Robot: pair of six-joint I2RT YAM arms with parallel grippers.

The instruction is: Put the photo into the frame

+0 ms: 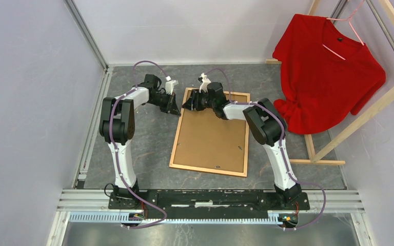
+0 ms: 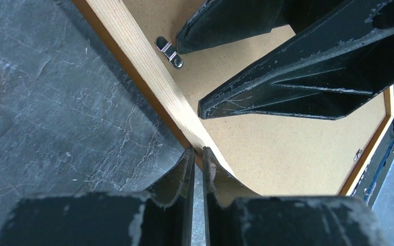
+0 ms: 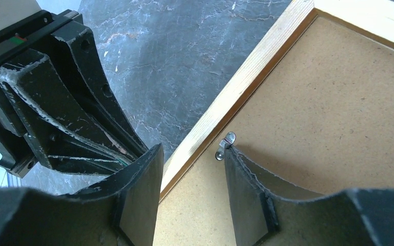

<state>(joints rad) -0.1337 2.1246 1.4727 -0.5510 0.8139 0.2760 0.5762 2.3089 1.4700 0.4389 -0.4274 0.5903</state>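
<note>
- Top view: one frame (image 1: 209, 170) lies back-up at mid-surface (image 1: 154, 138), with one brown board (image 1: 210, 133) filling it. Two pincers meet at its far-left corner. The left pincer (image 1: 174, 106) sits just outside the rail and the right pincer (image 1: 189, 102) over it. Open surface runs along the frame's left and near sides. One red shirt (image 1: 328, 72) hangs on a rack (image 1: 359, 121), well apart to the right.
- Left wrist: the left pincer's fingers are drawn almost together on nothing, at the rail's outer edge. Two clips show on the board, one (image 2: 169, 51) at a right fingertip and one (image 2: 357, 152) by the opposite rail.
- Right wrist: the right pincer's fingers stand apart, straddling the rail, with one tip at the clip.
</note>
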